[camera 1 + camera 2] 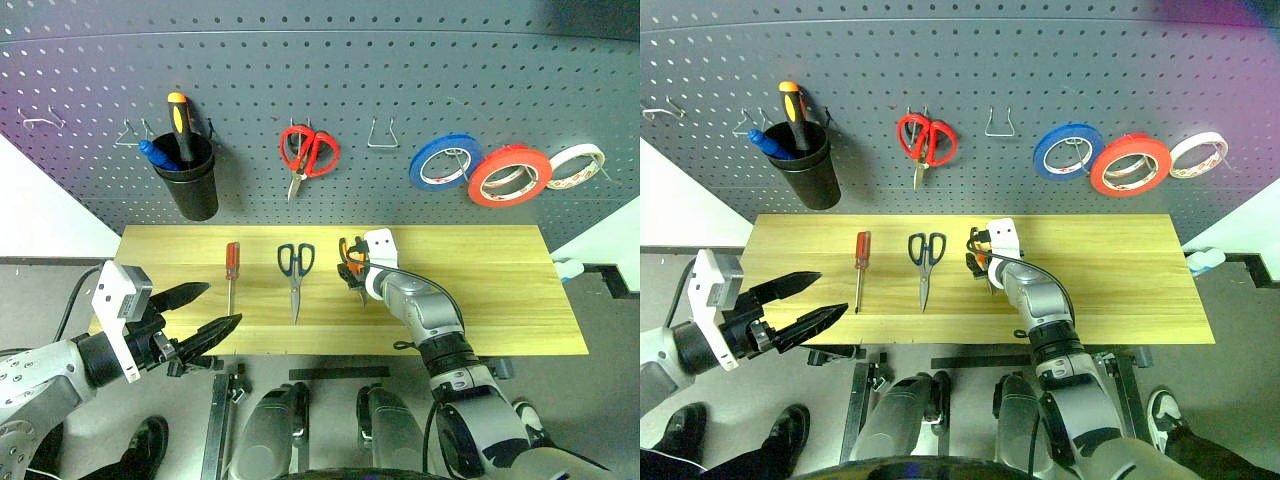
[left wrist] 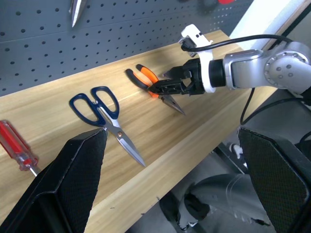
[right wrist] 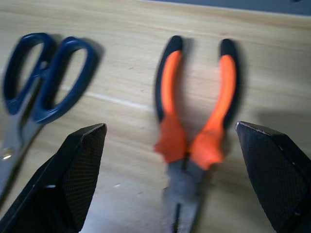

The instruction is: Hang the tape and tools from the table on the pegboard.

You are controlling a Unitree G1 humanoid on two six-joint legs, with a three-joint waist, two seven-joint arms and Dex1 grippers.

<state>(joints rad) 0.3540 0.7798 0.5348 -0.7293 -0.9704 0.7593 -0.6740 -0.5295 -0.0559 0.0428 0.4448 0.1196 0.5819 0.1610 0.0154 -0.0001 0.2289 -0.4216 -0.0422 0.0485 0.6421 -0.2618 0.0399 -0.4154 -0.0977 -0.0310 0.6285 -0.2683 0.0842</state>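
Left eye view: the pegboard (image 1: 320,90), a dark grey perforated panel, serves as the landmark. On it hang a black cup (image 1: 190,180), red-handled scissors (image 1: 307,153), a blue tape roll (image 1: 444,161), the bright red tape roll (image 1: 510,174) beside it, and a white tape roll (image 1: 577,165); the red roll is a thick-walled ring, already on its hook. An empty wire hook (image 1: 382,135) sits between the hung scissors and the blue roll.

Below the pegboard lies the table (image 1: 500,290), light yellowish wood. Three tools rest flat on it, handles toward the pegboard: the red-handled screwdriver (image 1: 232,272), the dark-handled scissors (image 1: 296,275) with steel blades closed, and the orange-handled pliers (image 3: 194,131).

The pliers have orange grips edged in black, spread slightly, with a slim grey nose pointing away from the pegboard.

The right gripper (image 3: 170,160) hangs just over the pliers with jaws wide, one finger on each side of the pivot, not yet closed. The left gripper (image 1: 205,312) waits above the table's left front part, jaws also wide and empty.

Procedure, as judged: the step in hand is picking up the pliers. Centre the fingers across the orange shoulders near the pivot, lower until they straddle both grips, then close. Gripping one handle alone risks the tool swinging open.
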